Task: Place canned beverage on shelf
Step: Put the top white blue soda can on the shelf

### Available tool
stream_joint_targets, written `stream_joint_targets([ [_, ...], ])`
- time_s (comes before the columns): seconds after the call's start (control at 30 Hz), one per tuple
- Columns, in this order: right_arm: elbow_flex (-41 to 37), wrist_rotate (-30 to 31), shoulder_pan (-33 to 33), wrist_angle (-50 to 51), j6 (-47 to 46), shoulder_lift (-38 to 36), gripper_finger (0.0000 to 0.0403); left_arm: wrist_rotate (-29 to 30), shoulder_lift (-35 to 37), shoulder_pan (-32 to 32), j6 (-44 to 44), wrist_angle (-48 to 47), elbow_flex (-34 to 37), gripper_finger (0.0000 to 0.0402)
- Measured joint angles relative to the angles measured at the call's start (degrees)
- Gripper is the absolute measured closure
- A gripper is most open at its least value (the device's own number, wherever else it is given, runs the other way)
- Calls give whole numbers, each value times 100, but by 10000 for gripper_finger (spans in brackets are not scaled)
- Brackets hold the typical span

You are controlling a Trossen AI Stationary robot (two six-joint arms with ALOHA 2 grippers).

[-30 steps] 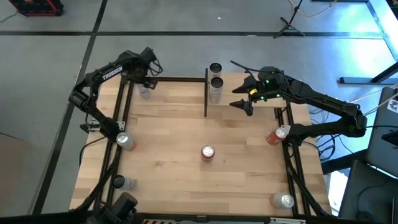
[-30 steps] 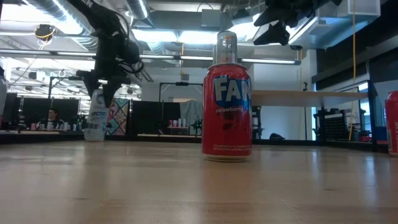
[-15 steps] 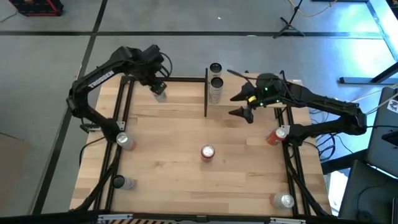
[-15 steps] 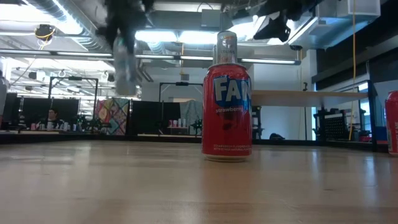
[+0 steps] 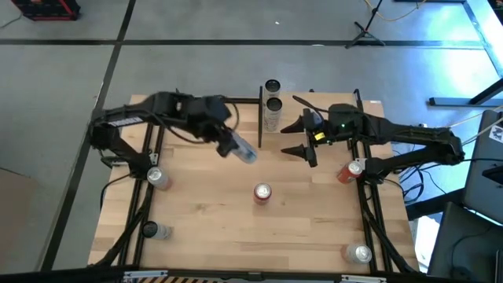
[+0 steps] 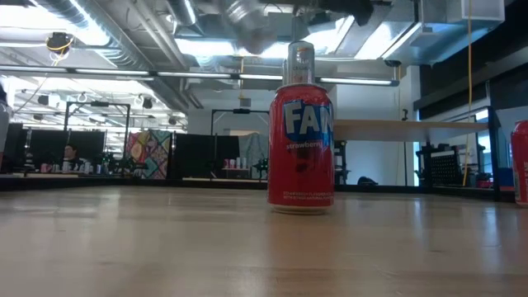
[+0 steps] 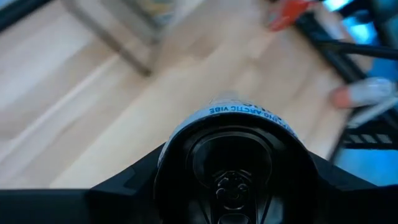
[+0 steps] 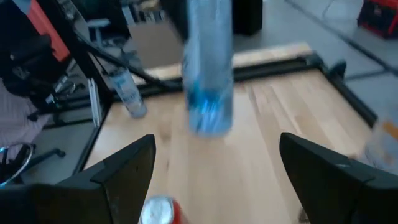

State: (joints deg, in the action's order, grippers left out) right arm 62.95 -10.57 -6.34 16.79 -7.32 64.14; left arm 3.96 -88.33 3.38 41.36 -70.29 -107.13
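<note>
Left gripper grips a slim silver-blue can, carried tilted in the air over the table's far middle. In the left wrist view the can fills the space between the fingers, and its rim reads "ARCTIC VIBE". The right wrist view shows the same can blurred, hanging above the wood.

Right gripper hovers beside it with its fingers spread wide and nothing between them, just in front of the shelf.

Two cans stand at the table's far edge by a black post. A red can stands at the table's centre, lettered "FAN" with "strawberry" beneath. More cans stand beside the frame at the table's sides and corners.
</note>
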Motion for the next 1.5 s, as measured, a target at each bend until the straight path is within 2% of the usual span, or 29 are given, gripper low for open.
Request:
stream_joint_targets([
  [0.2,609,122,260,472,-139,355,70,271,-769,-456,-57,103,-948,174],
  [0.43,1436,203,395,1526,-128,1036,70,291,-1460,-516,-443,-54,-2046,174],
  [0.7,1706,202,484,1594,69,1246,70,370,-1516,-525,-493,-232,-2055,174],
  [0.83,1787,202,484,1256,158,1270,70,399,-1526,-525,-538,-468,-2045,174],
  [0.93,1795,204,484,920,158,1414,70,429,-1534,-525,-580,-342,-1925,174],
  [1.13,1780,298,484,935,28,1927,70,436,-1536,-532,-748,-280,-1616,174],
  [1.5,1784,200,486,570,12,2393,70,387,-1540,-529,-902,32,-1165,174],
])
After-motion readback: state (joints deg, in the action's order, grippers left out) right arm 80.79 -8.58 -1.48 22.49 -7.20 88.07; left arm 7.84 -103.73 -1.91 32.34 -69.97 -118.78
